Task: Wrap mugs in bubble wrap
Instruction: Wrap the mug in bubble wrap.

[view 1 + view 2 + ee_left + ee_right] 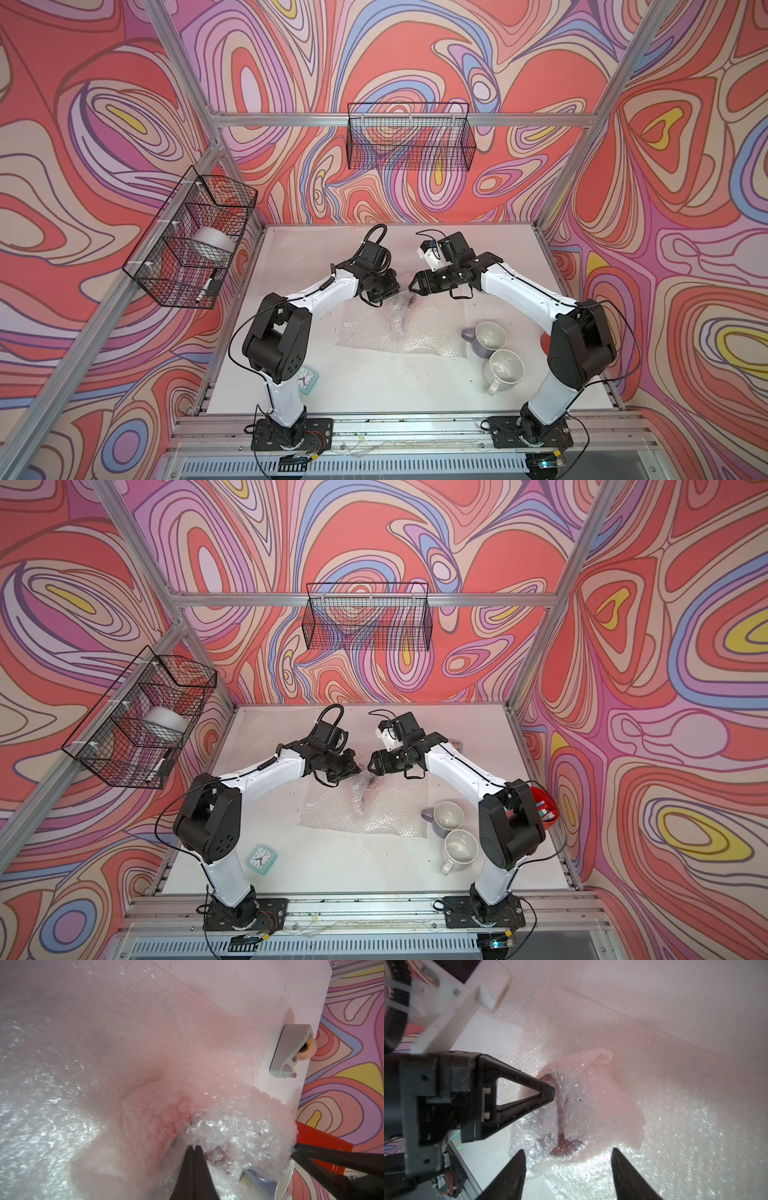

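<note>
One crumpled, dimpled bubble wrap (374,336)

A sheet of bubble wrap (415,338) lies on the white table (374,392), bunched into a ridge at its middle; above that ridge the left gripper (397,289) and right gripper (414,289) face each other, tips close; a lavender mug (486,337) and a white mug (505,368) stand upright, side by side, just beside the sheet; a small clock (308,377) sits by the left arm; a white roll (214,243) rests in a wire basket (174,286).
</note>
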